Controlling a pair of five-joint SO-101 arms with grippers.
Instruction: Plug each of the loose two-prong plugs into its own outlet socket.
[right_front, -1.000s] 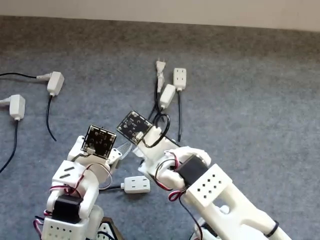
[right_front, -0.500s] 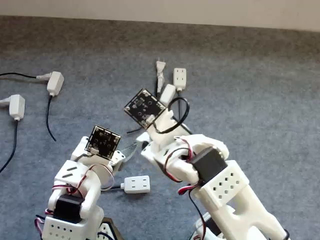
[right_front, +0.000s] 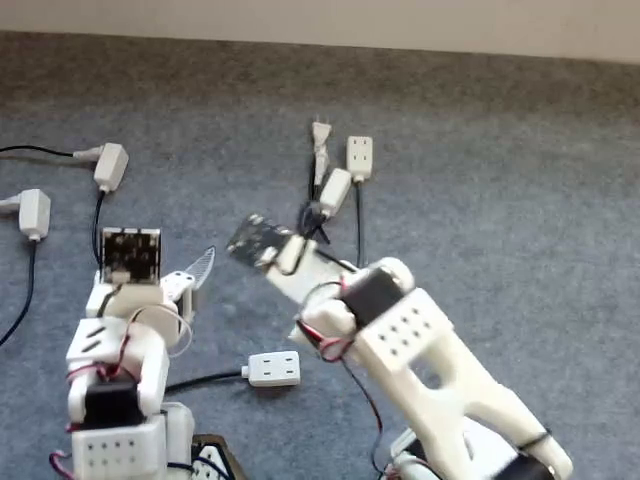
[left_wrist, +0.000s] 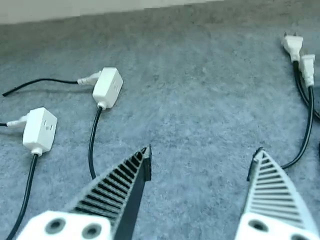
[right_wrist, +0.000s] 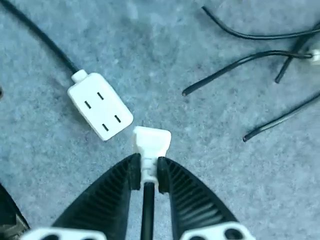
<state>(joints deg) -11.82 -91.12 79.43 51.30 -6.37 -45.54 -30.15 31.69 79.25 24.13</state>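
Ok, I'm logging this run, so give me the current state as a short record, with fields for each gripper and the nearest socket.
left gripper: open, empty, over the carpet
right gripper: shut on the white plug, gripping its neck
plug status: not inserted, close beside the socket
socket: lying on the carpet, visible slots unoccupied

Grey carpet with a pale strip at its far edge.
The carpet is a short, flecked grey pile covering the whole working surface. The pale strip is plain and runs straight along the far side; wall or skirting, unclear which. The light is even and soft.
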